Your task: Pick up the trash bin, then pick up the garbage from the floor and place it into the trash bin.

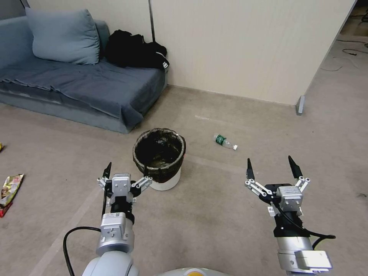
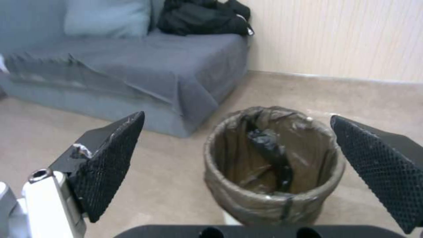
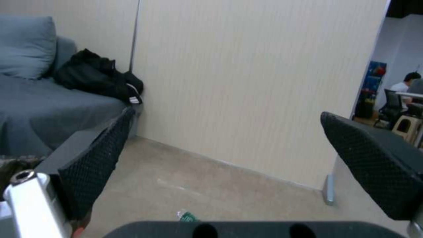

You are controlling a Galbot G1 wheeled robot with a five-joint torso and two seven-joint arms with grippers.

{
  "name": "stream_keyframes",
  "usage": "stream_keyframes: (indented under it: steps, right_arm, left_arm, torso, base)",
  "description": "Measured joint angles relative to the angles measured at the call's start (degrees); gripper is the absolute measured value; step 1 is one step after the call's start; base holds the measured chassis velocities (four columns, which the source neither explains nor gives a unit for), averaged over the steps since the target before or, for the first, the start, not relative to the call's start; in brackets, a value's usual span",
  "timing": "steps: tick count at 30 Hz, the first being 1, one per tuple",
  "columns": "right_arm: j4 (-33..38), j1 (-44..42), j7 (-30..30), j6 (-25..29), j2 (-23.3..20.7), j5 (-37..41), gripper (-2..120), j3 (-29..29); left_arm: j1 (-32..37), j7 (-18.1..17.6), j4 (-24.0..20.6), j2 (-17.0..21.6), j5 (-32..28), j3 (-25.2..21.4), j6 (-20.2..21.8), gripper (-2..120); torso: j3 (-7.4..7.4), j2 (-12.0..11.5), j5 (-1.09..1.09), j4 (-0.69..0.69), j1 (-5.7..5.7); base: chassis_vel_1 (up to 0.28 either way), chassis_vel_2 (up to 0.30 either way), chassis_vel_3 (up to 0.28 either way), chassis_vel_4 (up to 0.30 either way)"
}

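The trash bin (image 1: 165, 183) is a small white bucket with a dark bag liner, standing upright on the carpet in front of the sofa. My left gripper (image 1: 126, 172) is open, held well above the floor and still a good way short of the bin. The left wrist view has the bin (image 2: 273, 195) ahead between the spread fingers (image 2: 110, 162) of the left gripper (image 2: 238, 115). A clear green-labelled bottle (image 1: 225, 141) lies right of the bin. My right gripper (image 1: 270, 165) hangs open over bare carpet, nearer than the bottle (image 3: 187, 216).
A grey-blue sofa (image 1: 76, 84) with a cushion and a black bundle (image 1: 134, 50) stands at the back left. A cream partition wall (image 1: 237, 46) ends in a metal foot (image 1: 300, 105). Snack wrappers (image 1: 10, 188) lie at the far left.
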Motion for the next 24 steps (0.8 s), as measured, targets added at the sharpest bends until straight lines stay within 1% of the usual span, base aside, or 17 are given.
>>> stream_keyframes:
  steps: [1,2,3,5,6,7,8,9,10,11,12,15,16,20,21,23,24]
  right_arm:
    - [0.0,0.0,0.0,0.0,0.0,-0.1,100,0.0]
    - [0.0,0.0,0.0,0.0,0.0,-0.1,100,0.0]
    - [-0.2,0.1,-0.1,0.0,0.0,-0.3,100,0.0]
    - [-0.4,0.2,-0.2,0.0,0.0,-0.6,100,0.0]
    - [-0.4,0.2,-0.2,0.0,0.0,-0.6,100,0.0]
    - [-0.6,0.2,-0.2,0.0,0.0,-0.8,100,-0.1]
    - [-0.6,0.2,-0.2,-0.1,0.0,-0.9,100,-0.1]
    - [-0.6,0.2,-0.2,-0.1,0.0,-0.9,100,-0.1]
    - [-0.7,0.2,-0.2,-0.2,0.0,-1.2,100,-0.2]
    - [-0.7,0.2,-0.2,-0.2,0.0,-1.2,100,-0.2]
    - [-0.7,0.2,-0.2,-0.2,0.0,-1.4,100,-0.2]
    - [-0.9,0.2,-0.2,-0.3,0.0,-1.7,100,0.1]
    - [-0.9,0.2,-0.2,-0.3,0.0,-1.7,100,0.1]
    - [-1.2,0.3,-0.4,-0.3,0.0,-2.1,100,0.1]
    - [-1.2,0.3,-0.4,-0.3,0.0,-2.1,100,0.1]
    - [-1.4,0.3,-1.1,-0.3,0.0,-2.2,100,0.2]
    - [-1.4,0.3,-1.1,-0.3,0.0,-2.2,100,0.2]
  left_arm:
    - [-1.5,0.0,0.3,0.6,-2.9,-0.8,0.5,100]
    - [-1.5,0.0,0.3,0.6,-2.9,-0.8,0.5,100]
    - [-2.8,0.0,0.8,1.2,-4.8,-1.4,0.7,100]
    - [-6.6,0.2,3.5,3.3,-10.2,-2.7,0.8,100]
    - [-6.6,0.2,3.5,3.3,-10.2,-2.7,0.8,100]
    - [-9.3,-0.4,5.7,4.9,-15.0,-2.9,1.0,100]
    - [-11.0,-1.0,7.2,5.8,-17.9,-2.9,1.3,100]
    - [-11.0,-1.0,7.2,5.8,-17.9,-2.9,1.3,100]
    - [-14.1,-2.0,9.8,7.0,-21.6,-2.8,2.3,100]
    - [-14.1,-2.0,9.8,7.0,-21.6,-2.8,2.3,100]
    - [-16.5,-3.0,12.1,7.8,-23.1,-2.8,3.2,100]
    - [-22.0,-5.6,16.7,8.9,-26.2,-2.5,6.3,100]
    - [-22.0,-5.6,16.7,8.9,-26.2,-2.5,6.3,100]
    - [-29.5,-9.3,22.7,9.7,-32.4,-1.5,9.6,99]
    - [-29.5,-9.3,22.7,9.7,-32.4,-1.5,9.6,99]
    - [-33.7,-11.2,26.7,10.0,-34.6,-0.9,10.9,98]
    - [-33.7,-11.2,26.7,10.0,-34.6,-0.9,10.9,98]
  torso:
    - [0.0,0.0,0.0,-0.01,0.0]
    - [0.0,0.0,0.0,-0.01,0.0]
    - [0.0,0.0,0.01,-0.01,0.0]
    - [0.0,0.0,-0.01,0.0,0.0]
    - [0.0,0.0,-0.01,0.0,0.0]
    - [0.0,0.0,0.0,-0.01,0.0]
    - [0.0,0.0,-0.01,-0.01,0.0]
    - [0.0,0.0,-0.01,-0.01,0.0]
    - [0.0,0.0,-0.01,-0.01,0.0]
    - [0.0,0.0,-0.01,-0.01,0.0]
    - [0.01,0.0,0.0,-0.01,0.0]
    - [0.01,0.0,0.01,0.0,0.0]
    - [0.01,0.0,0.01,0.0,0.0]
    - [0.01,0.0,0.0,0.0,0.0]
    - [0.01,0.0,0.0,0.0,0.0]
    - [0.01,0.0,0.01,-0.02,0.0]
    - [0.01,0.0,0.01,-0.02,0.0]
  base:
    - [0.0,0.0,0.0,0.0]
    - [0.0,0.0,0.0,0.0]
    - [0.0,0.0,0.0,0.0]
    - [0.0,0.0,0.0,0.0]
    - [0.0,0.0,0.0,0.0]
    - [0.0,0.0,0.0,0.0]
    - [0.0,0.0,0.0,0.0]
    - [0.0,0.0,0.0,0.0]
    - [0.0,0.0,0.0,0.0]
    - [0.0,0.0,0.0,0.0]
    - [0.0,0.0,0.0,0.0]
    - [0.0,0.0,0.0,0.0]
    - [0.0,0.0,0.0,0.0]
    - [0.0,0.0,0.0,0.0]
    - [0.0,0.0,0.0,0.0]
    - [0.0,0.0,0.0,0.0]
    - [0.0,0.0,0.0,0.0]
